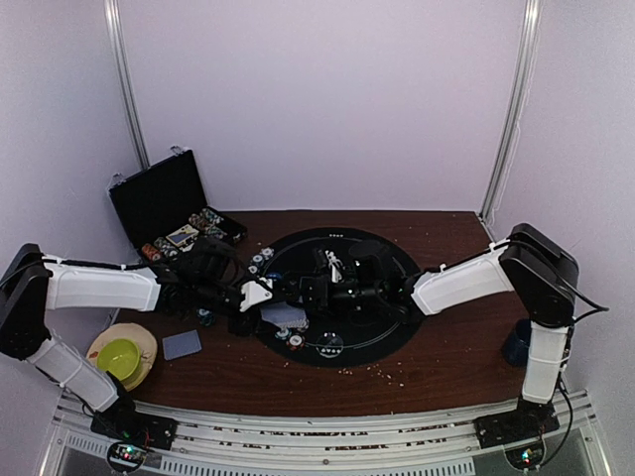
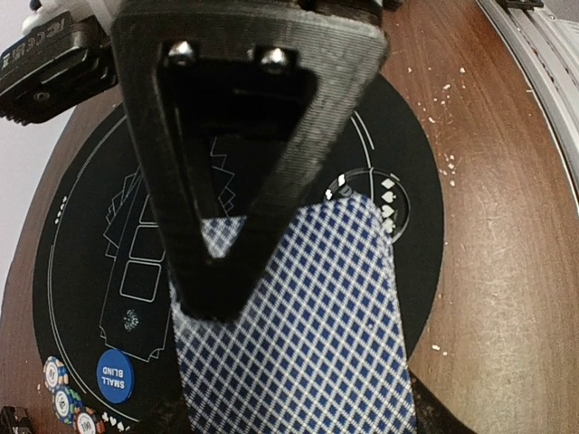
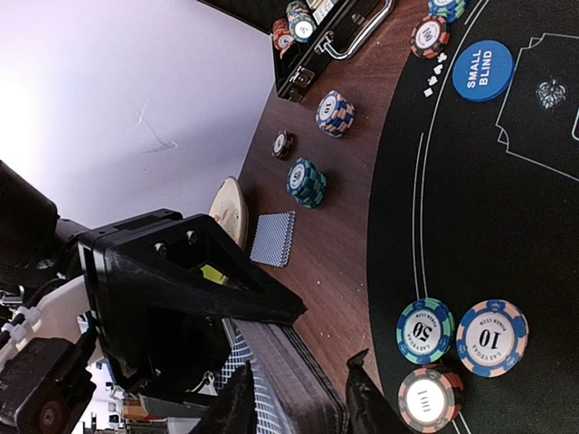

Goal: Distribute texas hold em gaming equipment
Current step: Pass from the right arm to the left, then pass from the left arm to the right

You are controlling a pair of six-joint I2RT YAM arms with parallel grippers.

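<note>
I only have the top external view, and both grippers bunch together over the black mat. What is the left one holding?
Observer: The wrist views show the left gripper clamped on a thick stack of blue-checked cards, not just one card.
Operator: Is the right gripper on them too?
Observer: In the right wrist view, the right gripper has one finger on each side of the stack's free end. I can't tell whether it is pinching.
</note>
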